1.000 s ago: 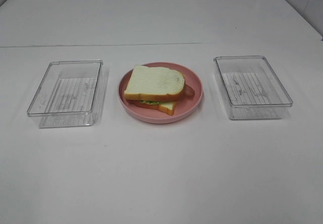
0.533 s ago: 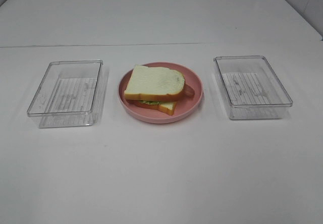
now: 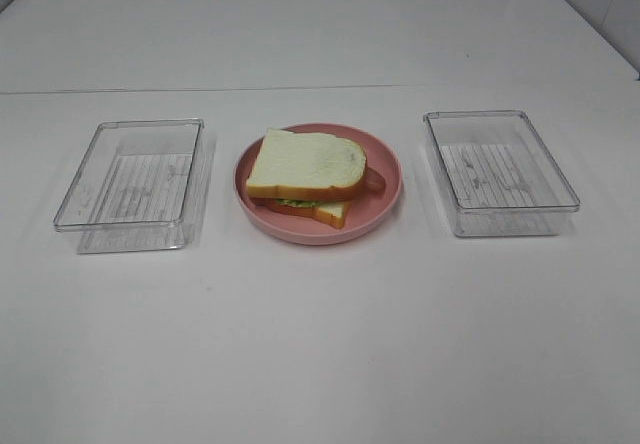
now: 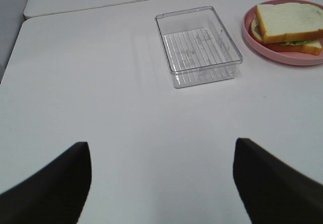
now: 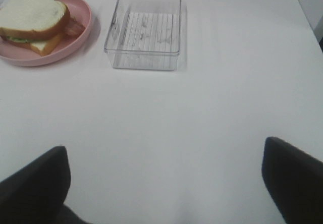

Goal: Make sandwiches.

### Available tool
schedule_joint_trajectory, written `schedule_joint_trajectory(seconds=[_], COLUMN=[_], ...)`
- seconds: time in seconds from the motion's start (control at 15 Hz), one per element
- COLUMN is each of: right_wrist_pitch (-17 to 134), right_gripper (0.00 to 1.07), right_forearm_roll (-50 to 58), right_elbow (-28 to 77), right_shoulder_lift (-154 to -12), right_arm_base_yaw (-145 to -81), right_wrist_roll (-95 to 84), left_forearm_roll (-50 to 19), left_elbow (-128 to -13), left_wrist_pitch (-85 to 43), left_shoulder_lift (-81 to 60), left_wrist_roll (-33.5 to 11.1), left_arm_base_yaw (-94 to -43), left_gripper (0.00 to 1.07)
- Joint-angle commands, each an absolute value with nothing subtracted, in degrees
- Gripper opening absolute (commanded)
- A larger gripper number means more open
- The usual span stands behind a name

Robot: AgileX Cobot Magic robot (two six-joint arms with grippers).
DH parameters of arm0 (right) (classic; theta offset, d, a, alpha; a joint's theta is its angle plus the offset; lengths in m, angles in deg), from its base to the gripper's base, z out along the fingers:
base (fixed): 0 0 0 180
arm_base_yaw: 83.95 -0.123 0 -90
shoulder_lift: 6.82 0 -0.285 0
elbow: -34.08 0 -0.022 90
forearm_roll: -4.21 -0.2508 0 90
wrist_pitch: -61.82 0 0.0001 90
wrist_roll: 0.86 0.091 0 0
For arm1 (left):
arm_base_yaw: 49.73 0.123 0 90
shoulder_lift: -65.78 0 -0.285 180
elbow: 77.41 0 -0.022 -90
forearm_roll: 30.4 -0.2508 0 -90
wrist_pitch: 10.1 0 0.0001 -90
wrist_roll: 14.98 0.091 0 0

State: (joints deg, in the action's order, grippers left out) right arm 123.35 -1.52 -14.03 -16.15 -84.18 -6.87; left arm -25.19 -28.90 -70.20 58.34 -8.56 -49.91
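Observation:
One sandwich (image 3: 305, 169) lies on a round pink plate (image 3: 382, 150) at the table's middle: white bread with orange-brown crust, green lettuce and a reddish bacon end showing between the slices. Neither gripper appears in the exterior high view. In the left wrist view my left gripper (image 4: 161, 148) stands open over bare table, well short of the sandwich (image 4: 285, 24). My right gripper (image 5: 165, 153) is open too, its dark fingers wide apart with nothing between them, far from the sandwich (image 5: 31, 14).
A clear plastic tray (image 3: 130, 236) sits left of the plate and another clear tray (image 3: 505, 222) right of it; both look empty. The white table has a seam running across behind them. Each wrist view shows its nearer tray (image 4: 204, 75) (image 5: 144, 61).

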Motion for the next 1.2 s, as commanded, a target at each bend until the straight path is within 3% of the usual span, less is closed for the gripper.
schedule_joint_trajectory(seconds=[0.07, 1.2], right_wrist_pitch=[122.72, 122.72], right_gripper=[0.96, 0.96], right_forearm_roll=[-1.41, -1.41], right_elbow=[-14.14, -14.14], right_shoulder_lift=[-13.23, -13.58], right_arm_base_yaw=[-83.89, -83.89], right_wrist_roll=[-7.27, -7.27], left_forearm_roll=[-24.79, -24.79], left_elbow=[-28.84, -28.84], left_wrist_pitch=[-69.74, -69.74], left_shoulder_lift=[59.72, 59.72], left_wrist_roll=[-8.79, -8.79], left_arm_base_yaw=[-49.79, -49.79], left_gripper=[0.75, 0.75])
